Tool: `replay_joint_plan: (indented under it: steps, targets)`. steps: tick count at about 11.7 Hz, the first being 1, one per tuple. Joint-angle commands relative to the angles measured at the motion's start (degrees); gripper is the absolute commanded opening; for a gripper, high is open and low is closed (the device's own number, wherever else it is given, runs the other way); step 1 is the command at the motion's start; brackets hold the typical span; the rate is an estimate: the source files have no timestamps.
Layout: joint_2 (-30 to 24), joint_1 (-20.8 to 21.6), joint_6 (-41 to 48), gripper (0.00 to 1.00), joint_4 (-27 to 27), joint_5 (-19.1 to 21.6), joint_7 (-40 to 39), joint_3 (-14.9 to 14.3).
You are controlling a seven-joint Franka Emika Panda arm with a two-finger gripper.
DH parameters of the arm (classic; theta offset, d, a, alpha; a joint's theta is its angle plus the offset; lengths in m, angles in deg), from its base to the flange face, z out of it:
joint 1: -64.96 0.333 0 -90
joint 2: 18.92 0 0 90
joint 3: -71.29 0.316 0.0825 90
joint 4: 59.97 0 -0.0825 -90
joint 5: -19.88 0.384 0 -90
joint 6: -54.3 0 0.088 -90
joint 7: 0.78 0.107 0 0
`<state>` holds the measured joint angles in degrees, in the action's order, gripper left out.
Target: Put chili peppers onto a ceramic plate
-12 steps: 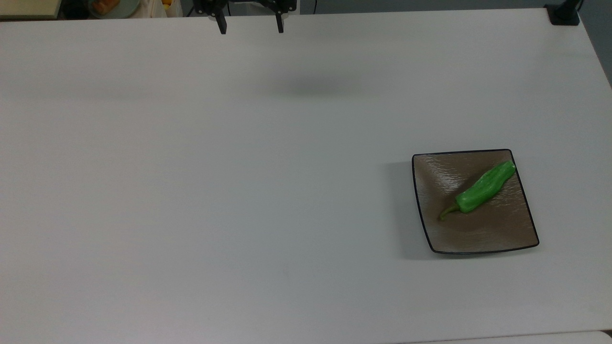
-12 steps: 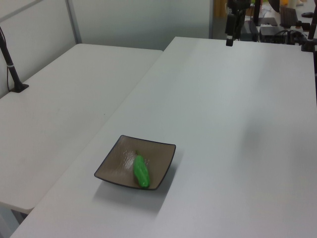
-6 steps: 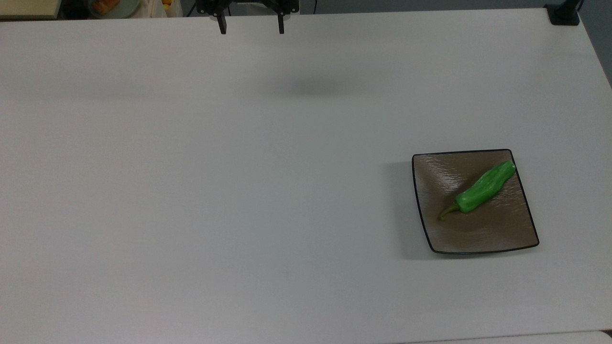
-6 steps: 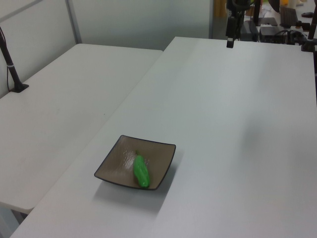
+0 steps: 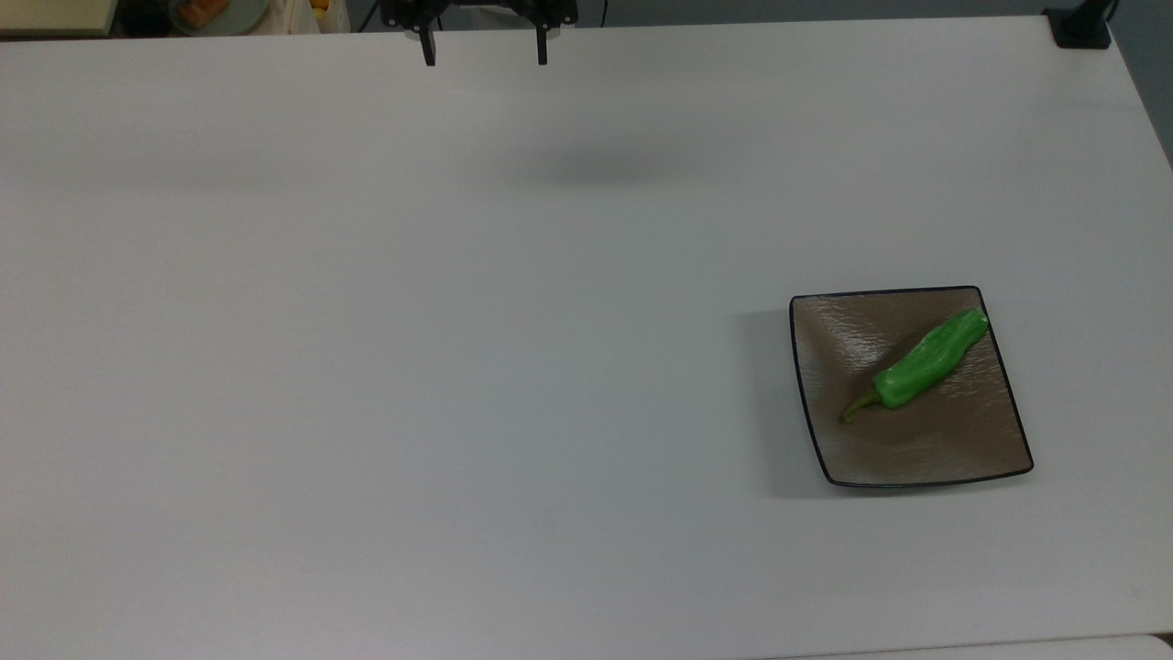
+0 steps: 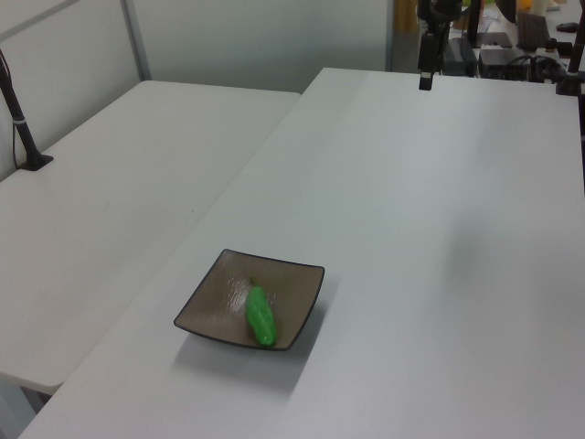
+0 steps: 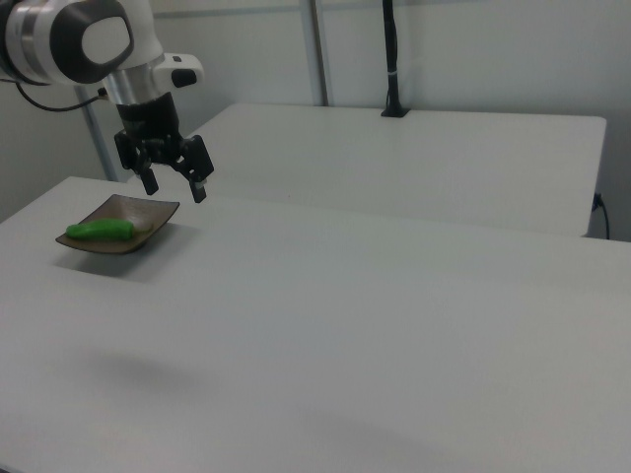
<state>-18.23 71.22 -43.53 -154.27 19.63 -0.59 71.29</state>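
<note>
A wide white bench carries a square brown ceramic plate with a thin black rim. A white robot arm hangs above the bench, well apart from the plate in the top view. Its end effector holds nothing, its two dark fingers spread wide apart, clear of the bench surface. On the plate lies one bright green chili pepper, set diagonally, its olive stem pointing toward the plate's lower-left corner in the top view.
</note>
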Motion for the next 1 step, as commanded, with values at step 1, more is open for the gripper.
replay_joint_plan:
  steps: [1]
  targets:
    - [-2.00,0.42,0.81,1.00,-2.11,-0.63,-0.72,-0.26]
